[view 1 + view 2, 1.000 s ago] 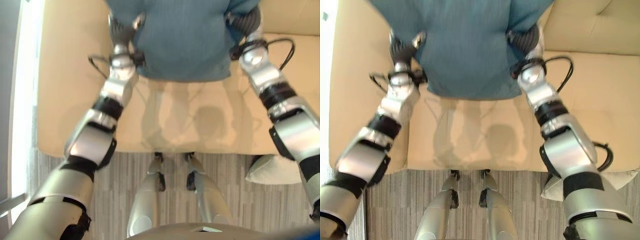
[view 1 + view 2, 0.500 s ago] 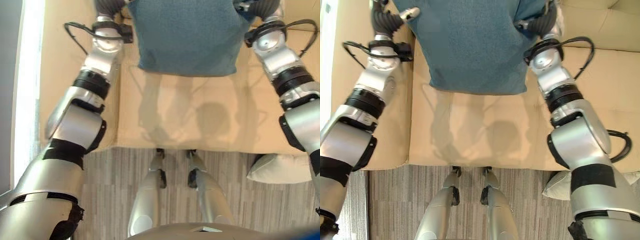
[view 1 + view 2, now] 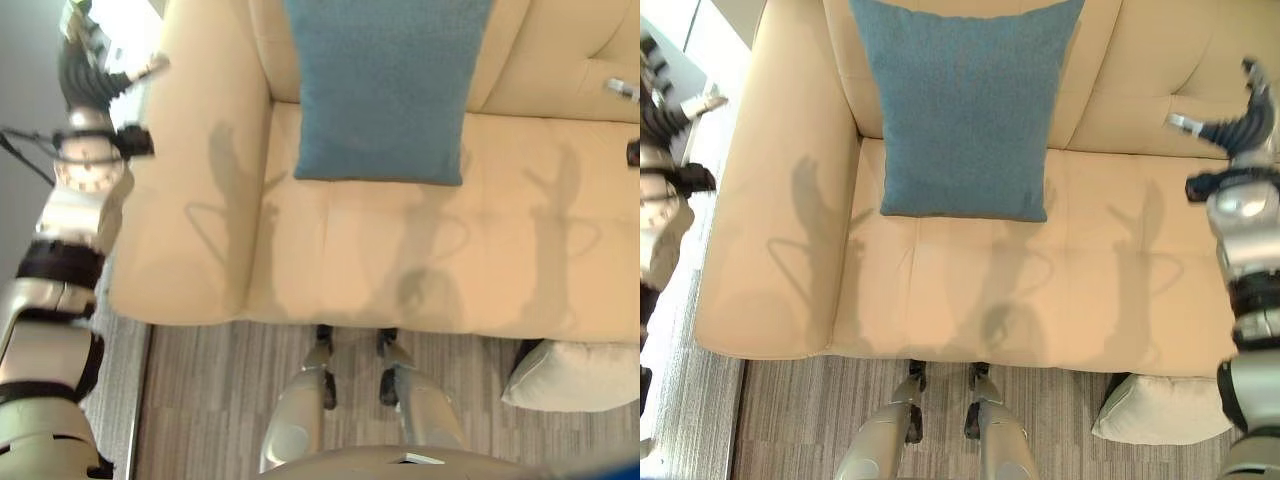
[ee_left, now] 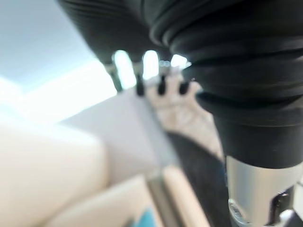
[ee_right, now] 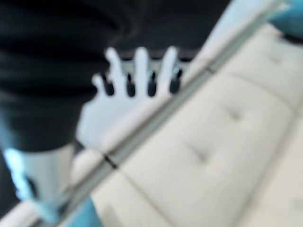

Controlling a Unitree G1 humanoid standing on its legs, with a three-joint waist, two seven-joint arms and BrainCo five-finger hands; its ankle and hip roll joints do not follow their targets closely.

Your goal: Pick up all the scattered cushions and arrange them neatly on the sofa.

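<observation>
A blue cushion (image 3: pixel 965 105) leans upright against the backrest of the cream sofa (image 3: pixel 1120 270), its lower edge on the seat. A cream cushion (image 3: pixel 1165 408) lies on the floor at the sofa's front right corner. My left hand (image 3: pixel 88 62) is raised beyond the sofa's left armrest, fingers spread and holding nothing. My right hand (image 3: pixel 1240 120) hovers over the right part of the backrest, also open and empty. Straight fingers (image 5: pixel 137 71) show in the right wrist view, and straight fingers (image 4: pixel 142 71) in the left wrist view.
The sofa's left armrest (image 3: pixel 770 200) is wide and bare. Grey striped carpet (image 3: pixel 800 420) runs along the front of the sofa. A bright window strip (image 3: pixel 120 20) lies at the far left.
Both hands have let go of the blue cushion and swung out to the sides. The cushion now rests against the backrest. The camera has tilted up, showing more of the sofa.
</observation>
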